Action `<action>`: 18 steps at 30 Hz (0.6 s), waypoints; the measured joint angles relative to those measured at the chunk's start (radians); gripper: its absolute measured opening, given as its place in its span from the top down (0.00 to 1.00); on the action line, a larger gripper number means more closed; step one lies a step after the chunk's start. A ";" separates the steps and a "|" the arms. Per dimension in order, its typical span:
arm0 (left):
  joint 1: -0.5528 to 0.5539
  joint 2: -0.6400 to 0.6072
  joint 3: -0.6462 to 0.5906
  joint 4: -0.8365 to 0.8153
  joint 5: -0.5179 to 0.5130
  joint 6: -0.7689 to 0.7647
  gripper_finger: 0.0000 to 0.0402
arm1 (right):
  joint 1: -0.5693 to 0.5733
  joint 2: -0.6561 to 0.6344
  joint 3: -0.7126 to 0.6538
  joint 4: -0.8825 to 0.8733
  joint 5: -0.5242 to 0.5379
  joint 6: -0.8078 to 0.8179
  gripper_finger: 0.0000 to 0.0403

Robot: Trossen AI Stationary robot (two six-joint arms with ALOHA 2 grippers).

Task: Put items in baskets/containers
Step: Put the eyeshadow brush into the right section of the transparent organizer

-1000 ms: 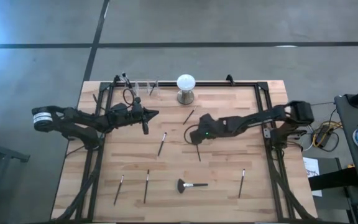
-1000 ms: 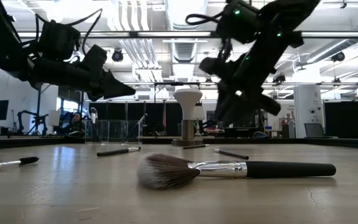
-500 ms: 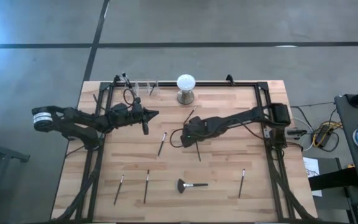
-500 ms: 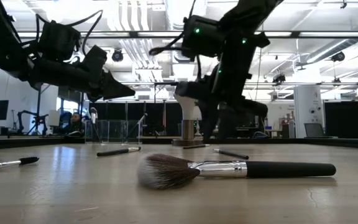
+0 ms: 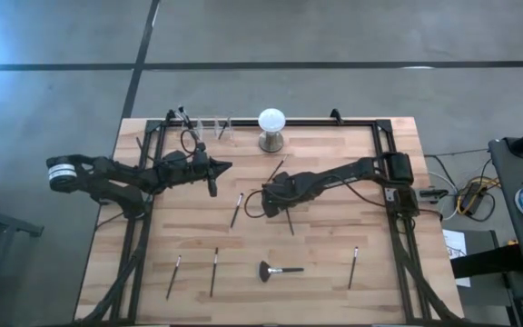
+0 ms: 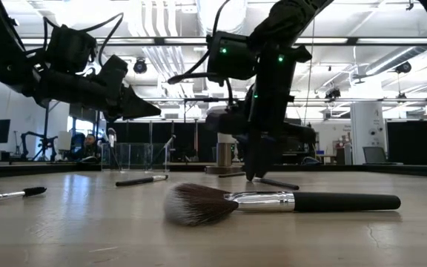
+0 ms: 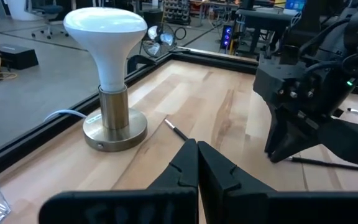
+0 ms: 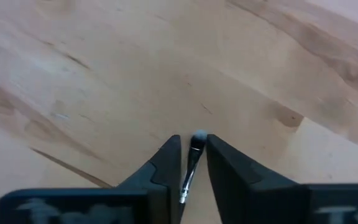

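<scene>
The right tool (image 8: 189, 163) stands low over the pale wooden tabletop (image 5: 325, 245), its two dark fingers (image 8: 160, 168) a narrow gap apart with a slim dark-handled makeup brush (image 8: 189, 163) lying between them, its pale tip showing past the fingertips; the jaws have not visibly closed on it. The step in hand looks like the pickup of this brush near the tabletop's middle. The next move would call for closing on the handle, lifting, and carrying it to the row of three small clear cups (image 5: 209, 129) at the far edge, beside the white globe on a metal stand (image 5: 271, 130). The right arm reaches in long and low from its side. The left tool (image 5: 218, 169) hangs above the tabletop near the cups, fingers pressed together and holding nothing. A wide black fan-headed brush (image 5: 280, 269) lies untouched near the front.
</scene>
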 joint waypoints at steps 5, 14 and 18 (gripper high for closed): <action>0.002 0.000 0.000 0.000 0.007 -0.029 1.00 | 0.000 0.000 0.000 0.006 0.001 -0.048 0.95; 0.022 0.000 0.004 0.001 0.057 -0.137 1.00 | -0.003 -0.118 -0.027 0.027 0.047 -0.274 0.98; 0.017 0.000 0.004 0.000 0.120 -0.184 1.00 | -0.003 -0.203 -0.102 0.121 0.063 -0.385 0.98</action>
